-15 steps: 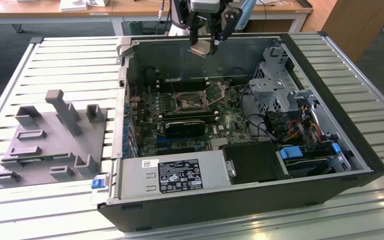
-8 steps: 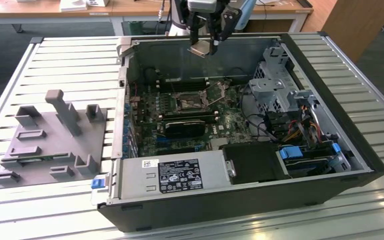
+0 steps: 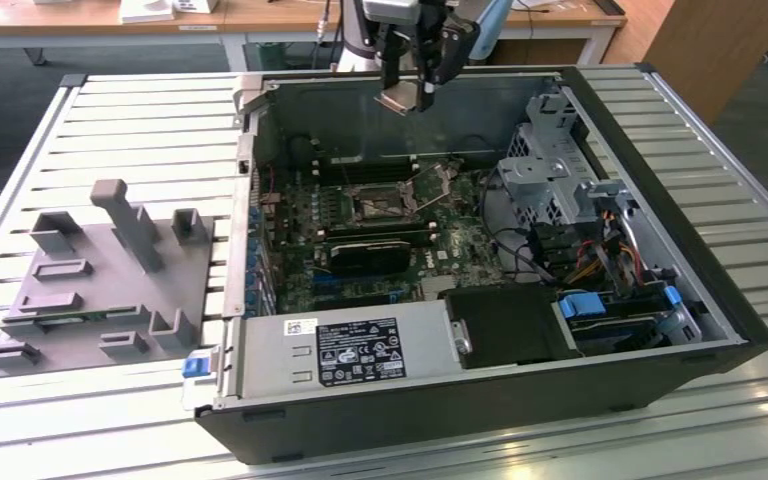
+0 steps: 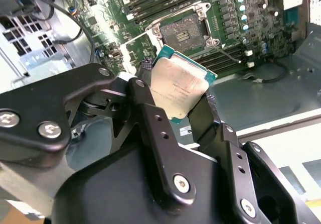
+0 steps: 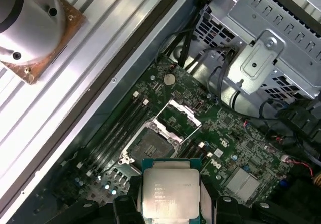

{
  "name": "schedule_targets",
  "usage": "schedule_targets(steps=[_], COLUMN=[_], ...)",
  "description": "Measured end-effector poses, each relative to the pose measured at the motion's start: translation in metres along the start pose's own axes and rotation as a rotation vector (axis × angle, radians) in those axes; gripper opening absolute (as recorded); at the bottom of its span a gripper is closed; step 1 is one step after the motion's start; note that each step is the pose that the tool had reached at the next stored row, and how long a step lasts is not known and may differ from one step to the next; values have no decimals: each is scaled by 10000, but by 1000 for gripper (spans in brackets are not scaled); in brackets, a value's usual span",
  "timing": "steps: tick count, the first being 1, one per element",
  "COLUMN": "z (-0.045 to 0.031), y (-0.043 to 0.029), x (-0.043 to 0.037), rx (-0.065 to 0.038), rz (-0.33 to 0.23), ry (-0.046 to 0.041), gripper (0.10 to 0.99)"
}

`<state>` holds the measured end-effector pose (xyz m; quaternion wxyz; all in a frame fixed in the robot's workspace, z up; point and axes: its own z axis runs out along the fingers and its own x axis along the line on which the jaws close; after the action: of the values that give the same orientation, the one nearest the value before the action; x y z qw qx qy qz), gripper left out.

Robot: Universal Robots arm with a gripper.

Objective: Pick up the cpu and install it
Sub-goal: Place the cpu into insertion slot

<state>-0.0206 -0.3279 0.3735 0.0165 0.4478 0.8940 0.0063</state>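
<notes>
My gripper is shut on the cpu, a flat square chip with a silvery top plate and a thin green rim. One black finger presses each of two opposite edges. The cpu hangs in the air above the motherboard. In the exterior view the gripper holds the cpu high over the back of the open computer case. The socket lies below with its metal frame swung open, and it appears as socket in the second wrist view and socket in the exterior view.
A grey fixture plate with upright blocks lies on the slatted table at the exterior view's left. Inside the case are a metal drive cage, cables, a black card and a power supply.
</notes>
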Motion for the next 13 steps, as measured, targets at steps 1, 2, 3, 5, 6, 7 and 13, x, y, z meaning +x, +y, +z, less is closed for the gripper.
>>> schedule_targets(steps=[1, 2, 3, 5, 6, 7, 13], z=[1, 1, 2, 3, 4, 4, 7], y=[0, 0, 0, 1, 1, 1, 2], x=[0, 0, 1, 2, 2, 2, 4], rx=[3, 4, 7, 10, 12, 15, 27], rz=[125, 238, 331, 491, 576, 665, 1128], ry=[-3, -6, -8, -12, -14, -17, -29], gripper=[541, 541, 541, 541, 541, 541, 541])
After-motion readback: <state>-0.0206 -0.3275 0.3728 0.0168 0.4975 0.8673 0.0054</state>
